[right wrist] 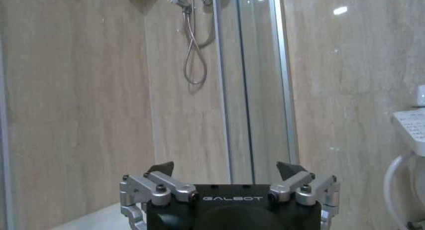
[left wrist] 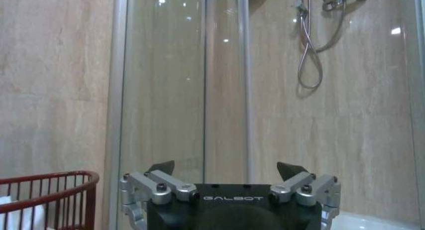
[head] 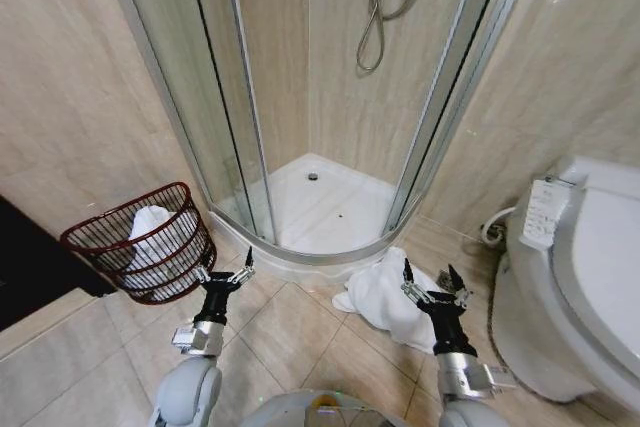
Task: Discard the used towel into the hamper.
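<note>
One red-brown hamper sits on the floor at far left, with what looks like white cloth inside. Just right of it the left gripper hangs spread wide, empty. One white towel lies crumpled before the shower tray, the right gripper above it, wide open, holding nothing

White towel, dark red-brown hamper

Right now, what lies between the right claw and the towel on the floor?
Nothing. In the head view the open right claw hangs just above the crumpled white towel, overlapping it in the picture, with no object between them.
</note>
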### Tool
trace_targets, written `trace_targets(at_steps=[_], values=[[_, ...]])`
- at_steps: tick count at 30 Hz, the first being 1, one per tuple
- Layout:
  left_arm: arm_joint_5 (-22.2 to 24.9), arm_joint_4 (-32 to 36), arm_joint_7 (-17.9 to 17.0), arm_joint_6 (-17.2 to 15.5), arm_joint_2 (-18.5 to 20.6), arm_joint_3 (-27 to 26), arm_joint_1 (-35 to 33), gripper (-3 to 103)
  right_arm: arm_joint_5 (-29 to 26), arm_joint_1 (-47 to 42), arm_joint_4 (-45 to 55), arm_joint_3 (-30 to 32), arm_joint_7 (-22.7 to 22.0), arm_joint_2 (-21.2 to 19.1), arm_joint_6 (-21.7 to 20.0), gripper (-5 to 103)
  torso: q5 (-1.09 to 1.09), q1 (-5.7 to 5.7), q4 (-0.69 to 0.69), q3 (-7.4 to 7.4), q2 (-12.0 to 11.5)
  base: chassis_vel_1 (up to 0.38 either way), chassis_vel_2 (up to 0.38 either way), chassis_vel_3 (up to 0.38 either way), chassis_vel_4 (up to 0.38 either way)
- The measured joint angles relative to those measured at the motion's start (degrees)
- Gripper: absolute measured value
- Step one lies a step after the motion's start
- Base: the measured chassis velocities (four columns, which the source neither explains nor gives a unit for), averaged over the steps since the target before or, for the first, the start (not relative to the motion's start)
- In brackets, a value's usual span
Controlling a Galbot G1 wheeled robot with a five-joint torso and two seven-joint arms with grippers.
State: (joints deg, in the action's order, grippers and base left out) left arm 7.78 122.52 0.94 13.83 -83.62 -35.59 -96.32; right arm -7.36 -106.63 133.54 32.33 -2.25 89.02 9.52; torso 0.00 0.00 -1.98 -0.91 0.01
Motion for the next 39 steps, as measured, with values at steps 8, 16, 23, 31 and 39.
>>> trace_targets(at_steps=[8,16,23,31,39], values=[[-0.2,-0.2,0.0,0.0,-0.3,0.1,0.3,100,-0.7,0.1,-0.4,0.5,0.0,-0.1,-0.3,100,0.0,0.0,0.0,-0.02,0.0,-0.093,0.109,0.101,-0.101],[-0.6,-0.1,0.0,-0.6,-0.7,0.3,0.5,100,-6.4,1.6,-2.1,2.7,-0.8,-0.1,-8.9,100,-0.01,0.0,0.0,-0.01,0.0,-0.048,0.044,0.045,-0.045],[-0.9,-0.1,-0.2,-1.0,-1.1,0.9,0.4,100,-12.8,5.5,-12.7,8.6,-1.4,-1.7,-13.7,100,0.01,0.0,0.0,-0.01,0.0,0.0,0.0,0.0,0.0],[-0.9,0.7,-0.7,-1.1,-0.8,1.6,-0.2,100,-16.4,10.5,-23.1,13.1,9.8,-3.6,-19.7,100,0.02,0.0,0.0,-0.01,0.0,0.0,0.0,0.0,0.0],[0.1,0.2,-0.6,-0.3,0.0,1.2,-0.1,100,-13.3,15.9,-31.0,15.5,18.4,-5.2,-27.1,100,0.01,0.0,0.0,-0.01,0.0,0.0,0.0,0.0,0.0]])
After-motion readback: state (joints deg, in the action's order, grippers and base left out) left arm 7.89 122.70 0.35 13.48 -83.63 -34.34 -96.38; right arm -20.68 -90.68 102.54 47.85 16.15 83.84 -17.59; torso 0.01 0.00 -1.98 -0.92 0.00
